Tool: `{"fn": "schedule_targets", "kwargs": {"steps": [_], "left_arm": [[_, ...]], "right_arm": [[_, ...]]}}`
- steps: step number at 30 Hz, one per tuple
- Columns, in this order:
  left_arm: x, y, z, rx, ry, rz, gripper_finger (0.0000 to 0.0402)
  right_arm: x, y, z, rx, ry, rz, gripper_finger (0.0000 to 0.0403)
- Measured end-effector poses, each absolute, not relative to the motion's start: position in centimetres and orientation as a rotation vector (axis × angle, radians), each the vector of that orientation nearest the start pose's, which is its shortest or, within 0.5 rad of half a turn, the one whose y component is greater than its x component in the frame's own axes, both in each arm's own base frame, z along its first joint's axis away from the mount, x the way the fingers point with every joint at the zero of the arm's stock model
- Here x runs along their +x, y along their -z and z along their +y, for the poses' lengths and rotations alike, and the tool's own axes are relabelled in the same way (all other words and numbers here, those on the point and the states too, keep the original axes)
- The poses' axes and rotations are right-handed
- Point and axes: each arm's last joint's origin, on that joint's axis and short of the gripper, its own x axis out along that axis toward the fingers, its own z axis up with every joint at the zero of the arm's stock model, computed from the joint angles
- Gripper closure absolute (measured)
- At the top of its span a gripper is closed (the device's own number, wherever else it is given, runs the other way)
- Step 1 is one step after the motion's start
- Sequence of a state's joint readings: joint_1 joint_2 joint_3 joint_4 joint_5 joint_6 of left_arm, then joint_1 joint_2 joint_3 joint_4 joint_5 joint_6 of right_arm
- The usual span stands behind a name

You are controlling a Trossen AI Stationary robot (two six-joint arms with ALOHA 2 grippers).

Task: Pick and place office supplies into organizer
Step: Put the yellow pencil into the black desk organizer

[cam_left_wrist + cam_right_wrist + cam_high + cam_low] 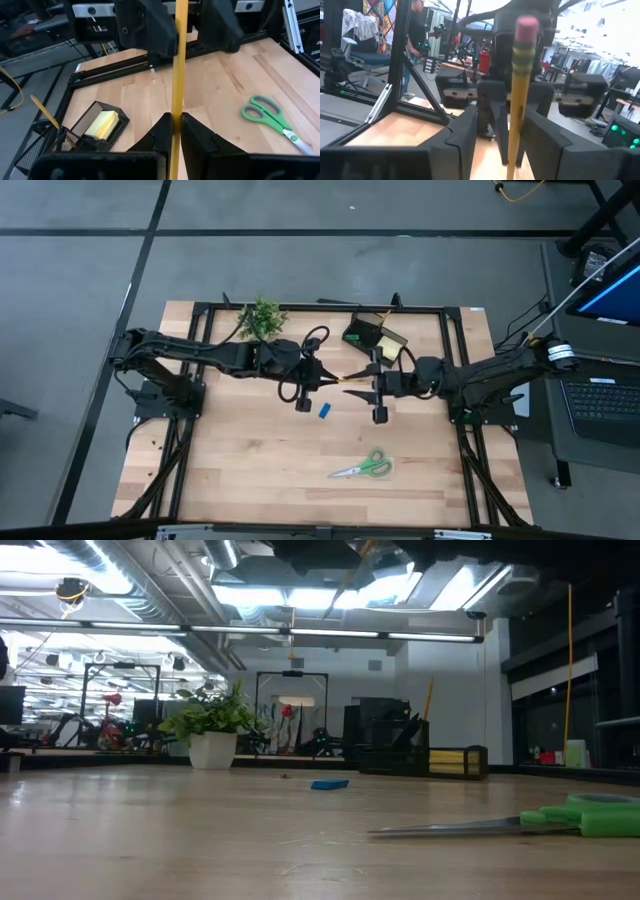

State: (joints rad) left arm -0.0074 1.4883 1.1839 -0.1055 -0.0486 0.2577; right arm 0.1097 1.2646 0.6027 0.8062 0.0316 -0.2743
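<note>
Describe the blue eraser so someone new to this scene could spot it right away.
Start at the wooden table and find the spot mid-table where the two arms meet. The blue eraser lies flat on bare wood just below that spot, nearer than the green scissors. It is the table's only small blue block.

Pencil (176, 75) yellow, pink eraser tip, held above table mid-centre, pinched near one end, level between both arms

Scissors (364, 468) green-handled, flat on wood near front edge, blades closed, pointing left

Blue eraser (325, 410) small, lying flat mid-table, apart from scissors

Organizer (374, 335) black, at back of table; yellow sticky pad (103, 123) in low tray, second pencil (46, 113) leaning in mesh cup
</note>
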Motion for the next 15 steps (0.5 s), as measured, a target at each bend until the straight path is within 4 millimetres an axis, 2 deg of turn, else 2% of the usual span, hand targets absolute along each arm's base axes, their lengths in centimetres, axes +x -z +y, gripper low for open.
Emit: {"fn": "schedule_targets", "kwargs": {"steps": [8, 15], "left_arm": [[33.86, -31.16, -0.18, 0.275, 0.037, 0.412, 0.0377], [33.86, -31.16, -0.17, 0.28, 0.038, 0.413, 0.0377]], "right_arm": [[26.73, -27.33, 2.74, -0.282, -0.037, -0.171, 0.0259], [26.79, -27.04, 2.6, -0.283, 0.006, -0.133, 0.0304]]}}
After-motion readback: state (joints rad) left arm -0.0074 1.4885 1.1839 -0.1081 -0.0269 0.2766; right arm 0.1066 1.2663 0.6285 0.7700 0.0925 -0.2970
